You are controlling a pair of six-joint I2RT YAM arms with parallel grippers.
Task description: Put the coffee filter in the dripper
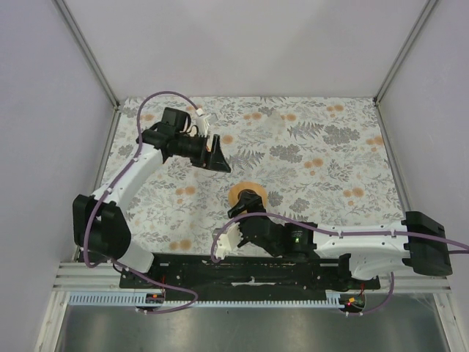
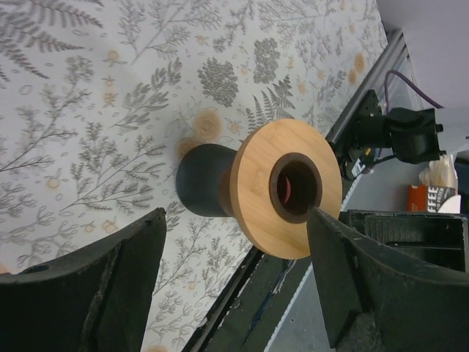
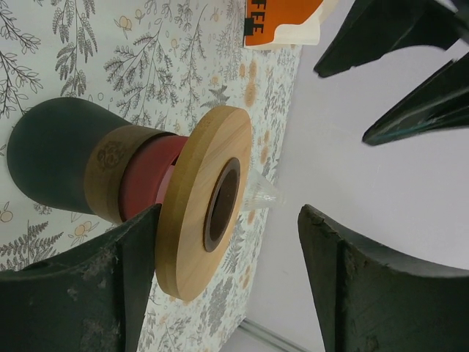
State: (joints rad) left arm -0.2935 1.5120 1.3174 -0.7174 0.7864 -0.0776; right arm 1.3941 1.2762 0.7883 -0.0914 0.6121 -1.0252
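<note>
Right jaws just beside dripper [image 3: 187,192]

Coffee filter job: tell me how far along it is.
Done: nothing yet; the dripper stands upright, its centre hole bare. In hand: nothing; the left end effector and the right end effector are both open and empty, pointed at the dripper. Left: everything, picking up the coffee filter and seating it in the dripper.

The dripper [image 2: 256,187] has a smooth pale wooden rim and matt black base; the tablecloth [image 1: 308,147] looks matt.
</note>
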